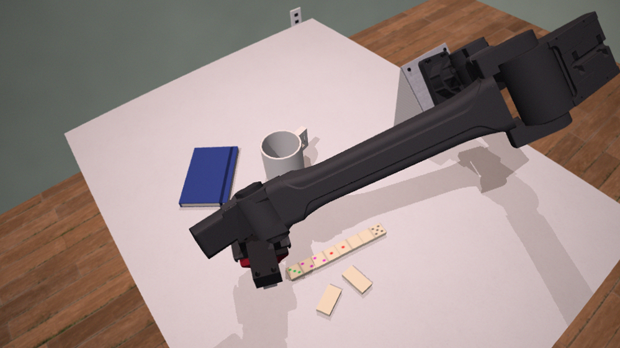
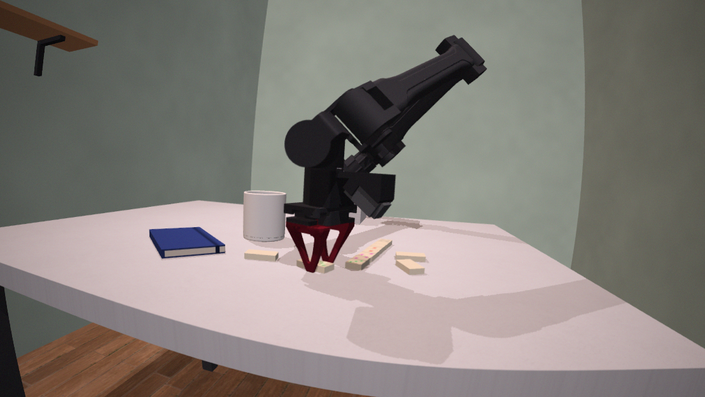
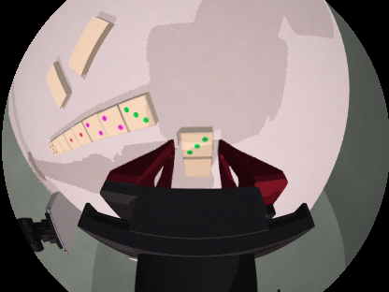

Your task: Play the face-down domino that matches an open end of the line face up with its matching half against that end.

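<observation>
The line of dominoes point(image 1: 336, 251) point(image 2: 369, 254) point(image 3: 110, 123) lies face up, with a green three at its near end and a black five point(image 1: 377, 229) at its far end. A loose face-up domino point(image 2: 324, 266) point(image 3: 197, 152), green three and blank, lies flat beyond the green-three end, apart from the line and at an angle to it. My gripper point(image 2: 319, 266) point(image 3: 195, 145) is open, pointing down, low at the table, one finger on each long side of this domino. In the wrist view gaps show between domino and fingers. The arm hides this domino in the top view.
Two face-down dominoes point(image 1: 329, 299) point(image 1: 357, 279) point(image 2: 410, 267) point(image 3: 91, 46) point(image 3: 59, 85) lie beside the line. Another blank-topped one point(image 2: 261, 254) lies toward the blue notebook point(image 1: 210, 175) point(image 2: 186, 240). A white mug point(image 1: 282, 155) point(image 2: 264, 215) stands behind the arm.
</observation>
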You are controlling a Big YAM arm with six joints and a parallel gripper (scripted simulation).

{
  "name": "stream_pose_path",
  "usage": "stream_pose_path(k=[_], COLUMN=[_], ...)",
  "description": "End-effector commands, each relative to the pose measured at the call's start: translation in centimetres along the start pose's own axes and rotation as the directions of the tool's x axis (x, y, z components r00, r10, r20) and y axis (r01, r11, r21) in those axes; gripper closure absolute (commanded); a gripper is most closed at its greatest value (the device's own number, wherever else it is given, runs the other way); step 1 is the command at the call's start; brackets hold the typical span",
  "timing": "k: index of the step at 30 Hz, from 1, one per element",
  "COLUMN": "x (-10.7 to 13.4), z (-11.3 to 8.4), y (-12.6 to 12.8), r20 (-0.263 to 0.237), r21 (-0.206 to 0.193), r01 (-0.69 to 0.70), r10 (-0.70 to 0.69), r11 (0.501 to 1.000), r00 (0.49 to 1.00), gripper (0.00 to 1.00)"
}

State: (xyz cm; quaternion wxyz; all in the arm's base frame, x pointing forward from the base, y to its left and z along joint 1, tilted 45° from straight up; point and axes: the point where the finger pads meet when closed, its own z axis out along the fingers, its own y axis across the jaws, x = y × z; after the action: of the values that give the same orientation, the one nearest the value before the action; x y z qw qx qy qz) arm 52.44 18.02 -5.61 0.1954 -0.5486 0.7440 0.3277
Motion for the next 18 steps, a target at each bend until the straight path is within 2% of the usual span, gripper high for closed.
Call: stream_pose_path(k=[1,18], x=[0.31,0.57], z=[-0.04,-0.07], y=[-0.39,-0.44], r20=[0.008,0.009], r21=[0.005,0.006], r01=[-0.014,-0.023], r10=[0.014,0.023], r11=[1.000,1.000], r00=[1.000,1.000], gripper=[0.57,0.57])
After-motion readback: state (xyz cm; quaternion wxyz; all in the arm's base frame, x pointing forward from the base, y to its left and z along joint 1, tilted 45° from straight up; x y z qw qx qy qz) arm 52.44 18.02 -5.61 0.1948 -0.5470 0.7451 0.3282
